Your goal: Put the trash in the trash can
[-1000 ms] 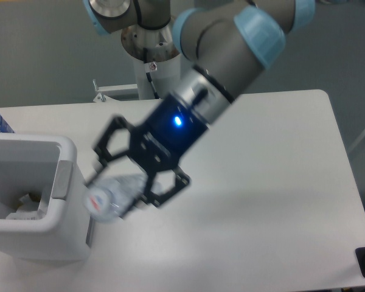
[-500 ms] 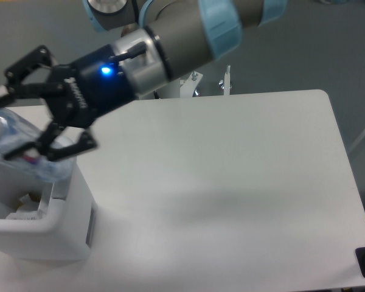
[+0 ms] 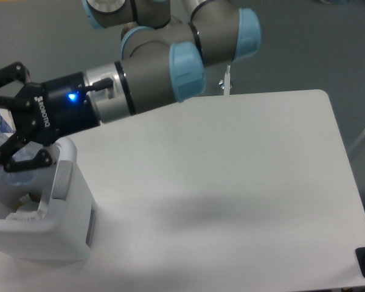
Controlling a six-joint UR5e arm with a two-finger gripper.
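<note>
Nearest the camera, at the 8 o'clock corner of the view: the trash can (image 3: pixel 61 237) stands on the white desk (image 3: pixel 231 182), its rounded rim and grey side panel (image 3: pixel 62 177) facing the open desk surface. Inside the can, low against the near wall, a pale crumpled piece shows — likely the cardboard scrap (image 3: pixel 24 210), though only a part is visible.

Just above the can's opening, at 9 o'clock in the view: the pincer (image 3: pixel 3 121). Its black fingers (image 3: pixel 25 159) are spread wide, one pair up near the grey background, the other down at the can's rim. The clear plastic bottle (image 3: pixel 9 173) lies between and below the lower fingers, over the can's opening, its body blurred and cut by the left edge. Whether the fingers touch the bottle cannot be told; the jaws look released rather than clenched.

Farther back: the pincer's wrist (image 3: pixel 103 100) carries a lit blue indicator, and the arm (image 3: pixel 188 42) with pale blue joint caps reaches from 12 o'clock toward the can. Behind it, the grey floor and part of the arm's mount — partly hidden.
</note>
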